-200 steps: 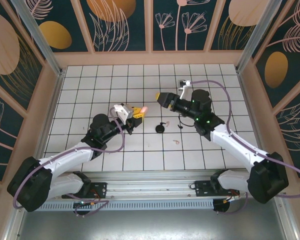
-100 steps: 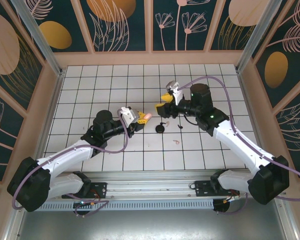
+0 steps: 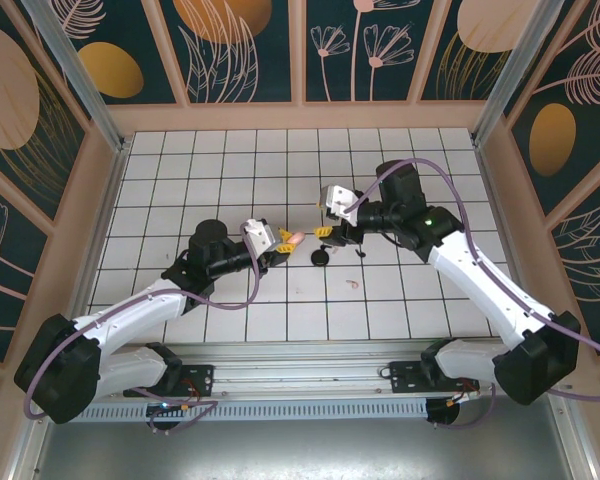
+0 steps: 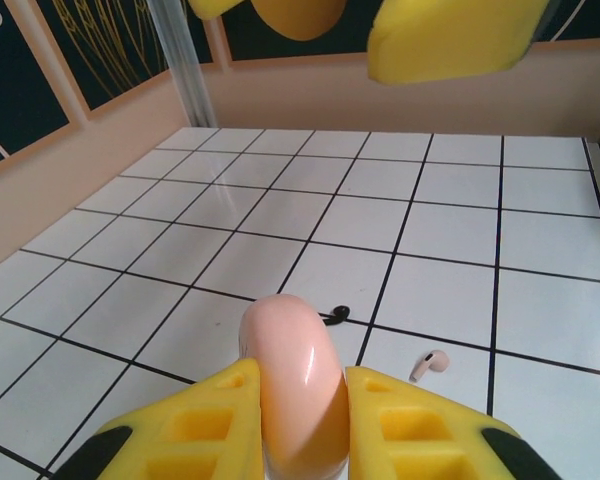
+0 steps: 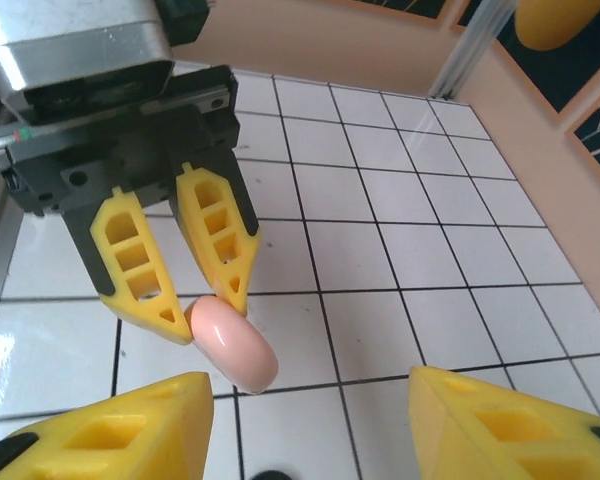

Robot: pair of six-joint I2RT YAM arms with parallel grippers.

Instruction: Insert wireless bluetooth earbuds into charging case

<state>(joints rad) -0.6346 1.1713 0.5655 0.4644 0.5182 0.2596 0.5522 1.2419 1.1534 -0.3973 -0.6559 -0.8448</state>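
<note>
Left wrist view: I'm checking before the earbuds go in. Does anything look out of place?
One pale earbud lies loose on its side on the tiles, apart from the pink case, which the left gripper holds edge-up in the air. A small black squiggle also lies nearby; I cannot tell what it is.

A glossy pale-pink oval charging case [image 4: 295, 370], lid closed, stands edge-on, pinched between the yellow fingers of the left gripper [image 5: 208, 312] and jutting past their tips, clear of the white tiled tabletop [image 4: 460, 230]. A tiny pale-pink stemmed earbud [image 4: 430, 363] lies on its side on the tiles, ahead and right of that gripper, apart from the case.
</note>
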